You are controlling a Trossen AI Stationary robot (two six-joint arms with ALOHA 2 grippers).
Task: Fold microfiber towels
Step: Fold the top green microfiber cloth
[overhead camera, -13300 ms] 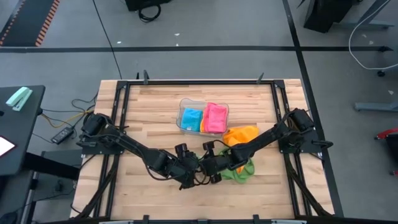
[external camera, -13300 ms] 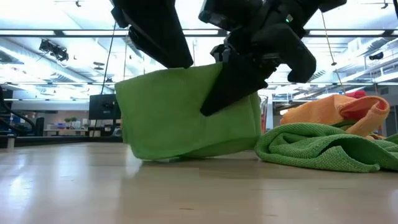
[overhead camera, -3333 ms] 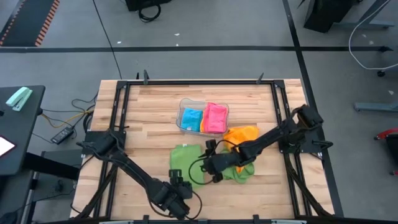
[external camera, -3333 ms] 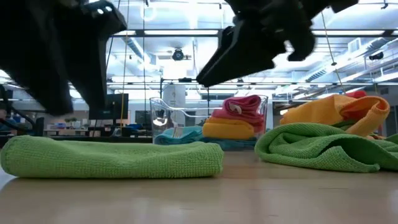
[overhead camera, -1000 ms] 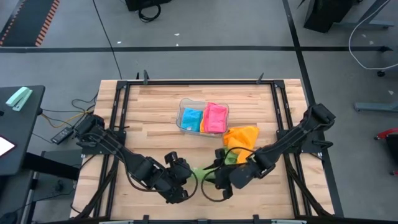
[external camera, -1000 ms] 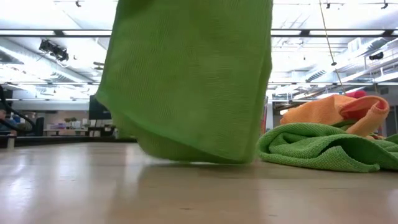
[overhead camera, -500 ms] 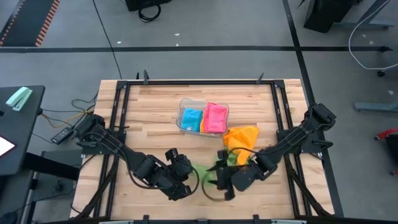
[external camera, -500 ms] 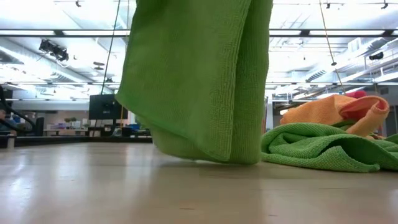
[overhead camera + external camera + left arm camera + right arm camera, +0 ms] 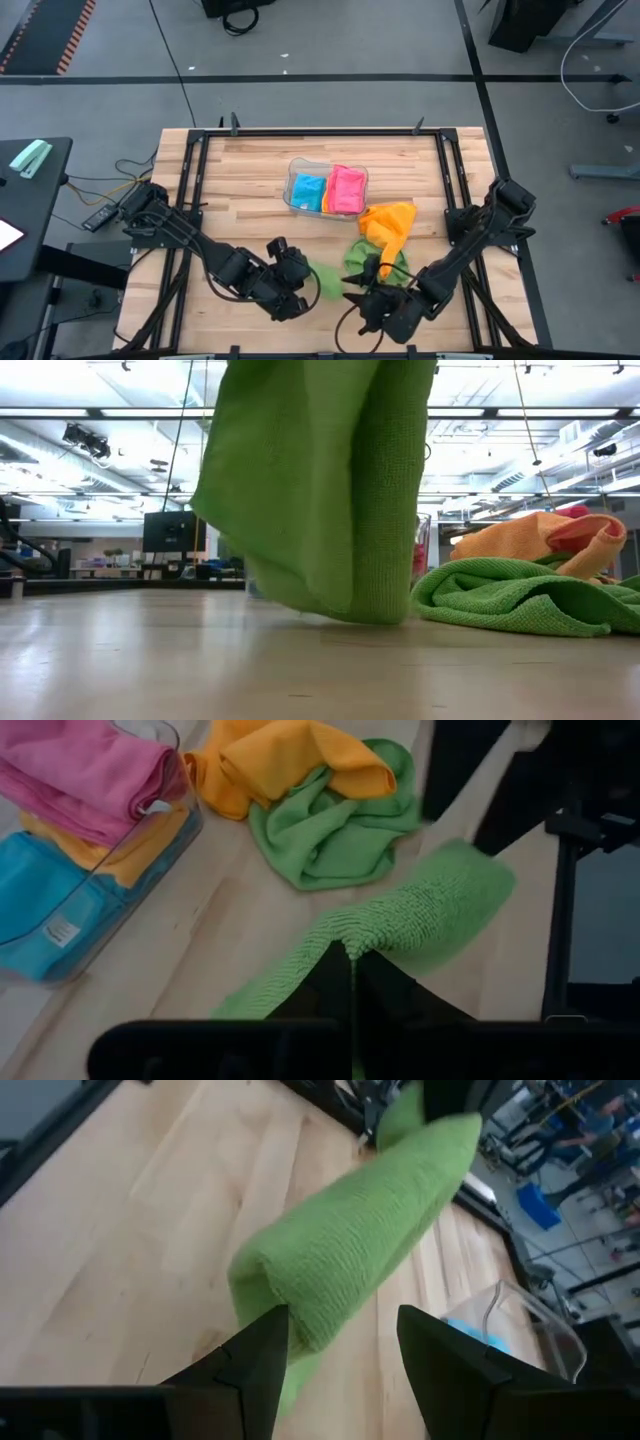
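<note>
Green towel hangs folded at centre of low view, lower edge touching table. Pinched at top by left gripper, fingers pressed together on a fold of cloth. Right gripper at lower centre of high view, jaws spread, folded end of cloth just beyond the fingertips, not clamped. Step judged: mid-fold, doubled cloth lifted. Next move probably calls for lowering flat and squaring edges. Farther back, right of centre: crumpled second green towel and orange towel, near enough to snag. Upper centre: clear tray holding blue towel and pink towel, well apart.
</note>
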